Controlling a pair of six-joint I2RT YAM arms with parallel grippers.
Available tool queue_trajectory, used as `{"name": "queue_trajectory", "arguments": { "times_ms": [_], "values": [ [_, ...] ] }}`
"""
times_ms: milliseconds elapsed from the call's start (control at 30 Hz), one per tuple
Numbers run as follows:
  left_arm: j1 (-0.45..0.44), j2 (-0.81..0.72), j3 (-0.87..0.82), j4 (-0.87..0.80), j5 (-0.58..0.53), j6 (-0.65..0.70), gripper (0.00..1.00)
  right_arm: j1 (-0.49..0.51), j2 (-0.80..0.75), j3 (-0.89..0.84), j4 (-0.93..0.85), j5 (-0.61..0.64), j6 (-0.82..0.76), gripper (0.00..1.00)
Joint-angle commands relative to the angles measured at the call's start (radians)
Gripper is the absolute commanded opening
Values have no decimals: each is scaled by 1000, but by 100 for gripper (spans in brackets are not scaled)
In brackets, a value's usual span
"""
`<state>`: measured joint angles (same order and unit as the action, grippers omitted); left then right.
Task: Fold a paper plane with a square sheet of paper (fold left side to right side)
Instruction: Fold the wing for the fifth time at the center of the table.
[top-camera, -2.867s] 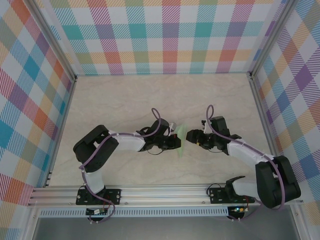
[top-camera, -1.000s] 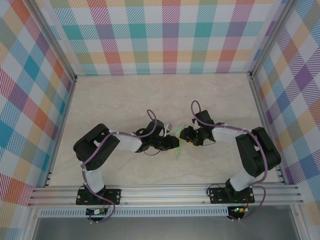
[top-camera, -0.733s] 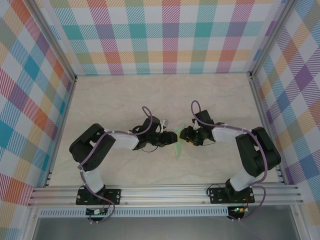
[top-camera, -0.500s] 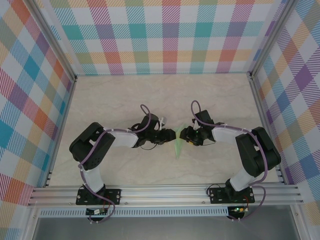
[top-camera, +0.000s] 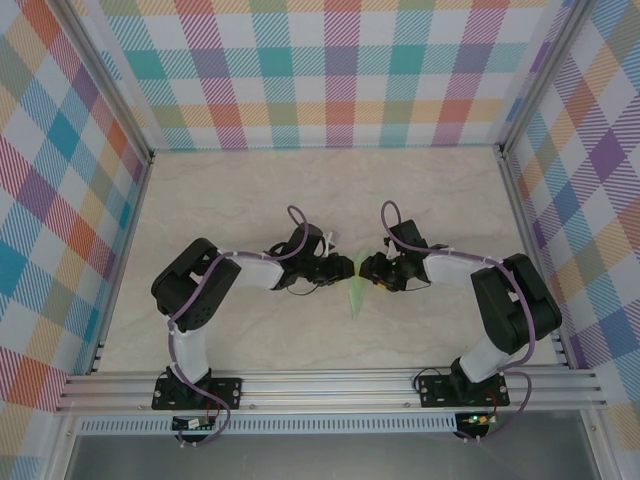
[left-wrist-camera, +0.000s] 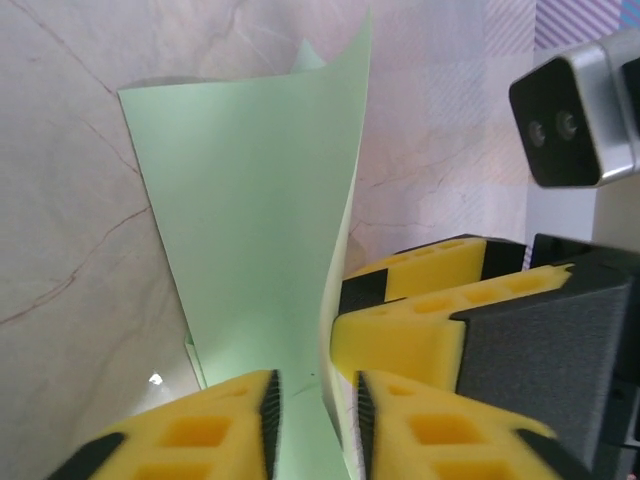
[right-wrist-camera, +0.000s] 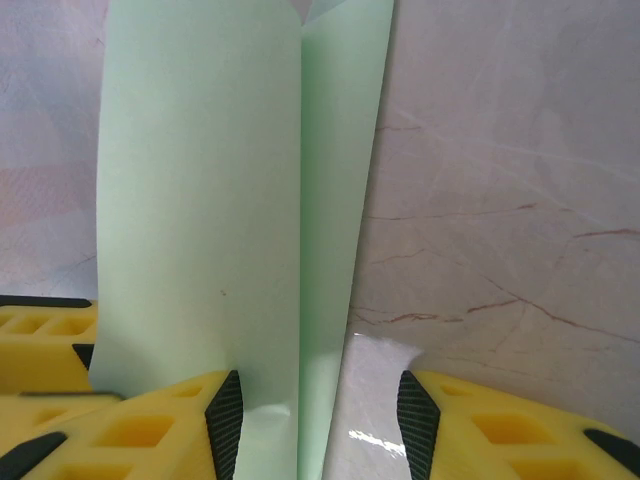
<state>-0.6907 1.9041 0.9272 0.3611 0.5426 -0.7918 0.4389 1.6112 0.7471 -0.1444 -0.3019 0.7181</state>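
Paper plane (top-camera: 356, 290) sat near mid-bench, between the two grippers. From above it read as a narrow pale green sliver, its broader end toward the far wall and its point toward the arm bases. In the left wrist view the paper plane (left-wrist-camera: 250, 200) stood up off the bench as a tall sheet with a curling free edge. In the right wrist view the paper plane (right-wrist-camera: 200, 200) showed a straight lengthwise crease, one panel wide and the other narrow.

Left gripper (top-camera: 343, 272) came at it from the left. Its own camera showed the left gripper (left-wrist-camera: 313, 420) with its jaws drawn close and the paper running down into the slim gap. Whether the pads were actually pinching it, I could not tell.

Right gripper (top-camera: 368, 270) met it from the right. Up close, the right gripper (right-wrist-camera: 320, 420) had its jaws well apart. The paper lay against one finger (right-wrist-camera: 150, 425), and bare bench showed between the paper and the other finger. The right gripper's yellow fingers (left-wrist-camera: 415, 340) sat just beside the paper in the left wrist view.

Bench (top-camera: 250, 200) was pale marbled stone. Plaid walls (top-camera: 340, 70) closed in three sides, with an aluminium rail (top-camera: 330, 385) along the near edge.
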Motion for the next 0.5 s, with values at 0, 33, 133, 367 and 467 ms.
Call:
{"name": "queue_trajectory", "arguments": {
  "times_ms": [0, 33, 133, 367, 467],
  "values": [
    [17, 20, 42, -21, 19, 20, 16, 12, 1, 3, -45, 12, -20, 49],
    [19, 25, 51, -31, 13, 29, 12, 11, -9, 3, -45, 11, -23, 49],
    [23, 36, 68, -57, 8, 50, 3, 3, -49, 12, -60, -3, -41, 50],
    [27, 38, 67, -64, 11, 69, 1, -94, -168, 28, -56, -86, -46, 66],
    [28, 38, 65, -63, 11, 75, 1, -105, -140, 60, -17, -128, -29, 80]
  ]
}}
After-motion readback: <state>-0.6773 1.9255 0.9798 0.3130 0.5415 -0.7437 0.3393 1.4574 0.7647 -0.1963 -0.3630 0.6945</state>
